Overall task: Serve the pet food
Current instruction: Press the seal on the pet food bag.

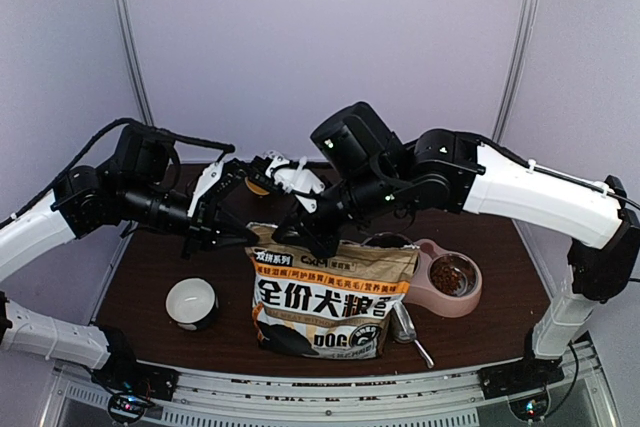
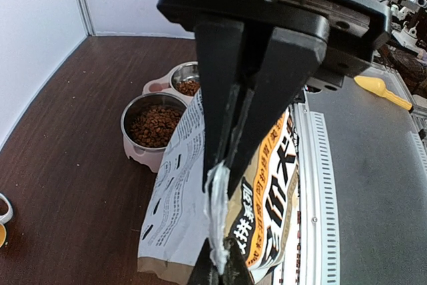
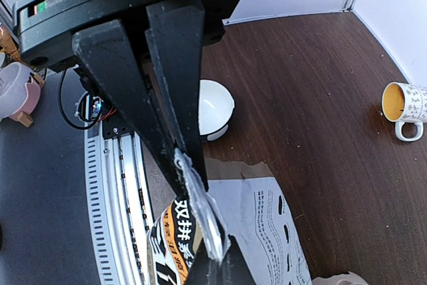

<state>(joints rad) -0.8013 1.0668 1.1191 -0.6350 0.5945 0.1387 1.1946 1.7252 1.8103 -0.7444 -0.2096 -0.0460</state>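
The tan, orange and black printed bag [image 1: 330, 297] stands upright at the table's front middle. My left gripper [image 1: 243, 235] is shut on the left part of its silvery top edge, as the left wrist view [image 2: 223, 168] shows. My right gripper [image 1: 308, 237] is shut on the same edge a little to the right, as the right wrist view [image 3: 183, 165] shows. The two grippers' tips almost meet over the bag's top. The pet food [image 1: 452, 274] lies as brown kibble in both steel cups [image 2: 155, 125] of the pink double bowl [image 1: 428, 247], right of the bag.
A white bowl [image 1: 191, 302] stands left of the bag, also in the right wrist view [image 3: 215, 115]. A metal scoop [image 1: 405, 325] lies between bag and pink bowl. A printed mug [image 3: 402, 108] lies on its side at the back. A rail [image 1: 330, 387] runs along the near edge.
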